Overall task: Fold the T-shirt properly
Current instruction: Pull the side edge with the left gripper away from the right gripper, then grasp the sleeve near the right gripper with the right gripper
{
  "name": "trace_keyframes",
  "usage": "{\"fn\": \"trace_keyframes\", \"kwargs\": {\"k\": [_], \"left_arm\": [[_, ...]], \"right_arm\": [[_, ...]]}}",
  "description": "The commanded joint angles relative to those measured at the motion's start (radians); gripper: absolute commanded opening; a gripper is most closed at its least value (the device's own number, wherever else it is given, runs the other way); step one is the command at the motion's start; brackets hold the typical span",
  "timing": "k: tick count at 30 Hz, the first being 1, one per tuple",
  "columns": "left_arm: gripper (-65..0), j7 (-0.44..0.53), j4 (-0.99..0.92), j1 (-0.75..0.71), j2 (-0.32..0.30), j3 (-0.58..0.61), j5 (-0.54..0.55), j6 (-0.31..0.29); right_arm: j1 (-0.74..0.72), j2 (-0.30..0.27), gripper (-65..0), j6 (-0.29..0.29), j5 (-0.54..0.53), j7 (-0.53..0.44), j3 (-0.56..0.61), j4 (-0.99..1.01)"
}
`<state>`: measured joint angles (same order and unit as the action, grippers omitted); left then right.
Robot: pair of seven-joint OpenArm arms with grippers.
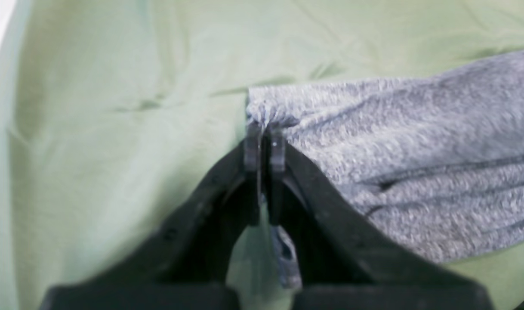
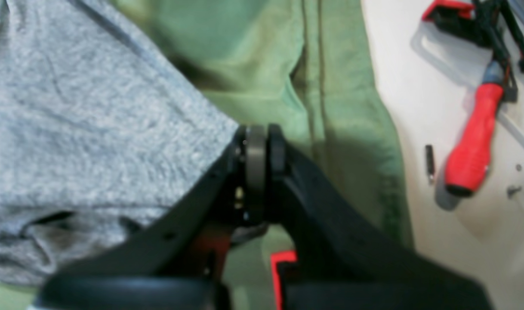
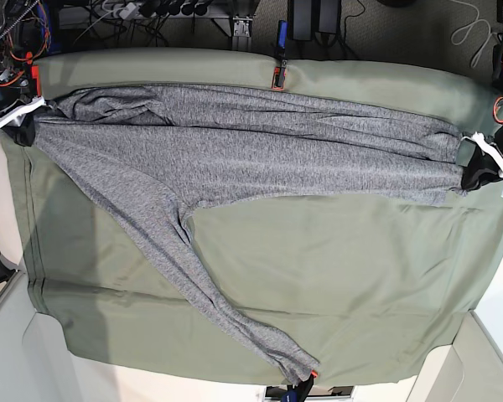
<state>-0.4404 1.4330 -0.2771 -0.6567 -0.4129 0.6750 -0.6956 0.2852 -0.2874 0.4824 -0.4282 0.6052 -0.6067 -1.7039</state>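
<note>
wrist views show each tool [image 1: 264, 148] [image 2: 262, 150] clamped on t-shirt [image 3: 235, 142]; base shows its sleeve.

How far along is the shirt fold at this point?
Early. Done: the grey T-shirt is gathered into a long band stretched across the green table cloth. In hand: the left gripper and right gripper each pinch an end, pulling it taut. Left: one sleeve trails loose toward the cloth's near edge, and no compact fold exists.
</note>
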Motion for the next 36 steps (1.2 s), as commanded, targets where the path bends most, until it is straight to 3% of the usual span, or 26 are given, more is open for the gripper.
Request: {"fn": "trace_keyframes", "kwargs": {"k": [1, 2, 3, 6, 8, 14, 18, 23, 29, 34, 36], "left_arm": [[-65.0, 0.019, 0.014, 0.008, -0.023, -0.012, 0.017, -0.003], [-65.0, 0.019, 0.014, 0.008, -0.022, -0.012, 0.017, -0.003], [-60.8, 0.019, 0.014, 0.008, -0.022, -0.012, 0.018, -0.003], [-41.5, 0.017, 0.014, 0.008, -0.022, -0.012, 0.017, -0.003], [-33.5, 0.008, 0.014, 0.008, -0.023, -0.012, 0.018, -0.003], [-33.0, -0.101, 0.014, 0.008, -0.023, -0.012, 0.093, -0.003], [-33.0, -0.119, 0.014, 0.008, -0.023, -0.012, 0.122, -0.003], [-33.0, -0.145, 0.036, 0.008, -0.022, -0.012, 0.122, -0.003], [-33.0, -0.148, 0.092, 0.008, -0.023, -0.012, 0.122, -0.003], [-33.0, -0.148, 0.093, 0.008, -0.023, -0.012, 0.122, -0.003], [-33.0, -0.148, 0.093, 0.008, -0.022, -0.012, 0.124, -0.003]], "right_arm": [[-0.005, -0.016, -65.0, -0.005, -0.014, -0.025, -0.01, -0.017], [-0.008, -0.016, -65.0, -0.005, -0.022, -0.025, -0.01, -0.017], [-0.008, -0.017, -57.9, -0.005, -0.027, -0.026, -0.01, -0.017], [-0.011, -0.017, -39.1, -0.008, -0.052, -0.033, -0.01, -0.017], [-0.017, -0.017, -35.7, -0.007, -0.068, -0.056, -0.01, -0.017], [-0.119, -0.014, -35.7, -0.006, -0.161, -0.063, -0.01, -0.018], [-0.226, -0.003, -35.7, -0.006, -0.155, -0.063, 0.026, -0.014], [-0.35, 0.025, -35.5, -0.021, -0.027, -0.064, 0.192, 0.058], [-0.508, 0.075, -35.4, -0.122, 0.192, -0.153, 0.413, 0.329], [-0.589, 0.103, -35.4, -0.165, 0.267, -0.172, 0.505, 0.511], [-0.595, 0.114, -31.2, -0.165, 0.293, -0.191, 0.525, 0.547]]}}
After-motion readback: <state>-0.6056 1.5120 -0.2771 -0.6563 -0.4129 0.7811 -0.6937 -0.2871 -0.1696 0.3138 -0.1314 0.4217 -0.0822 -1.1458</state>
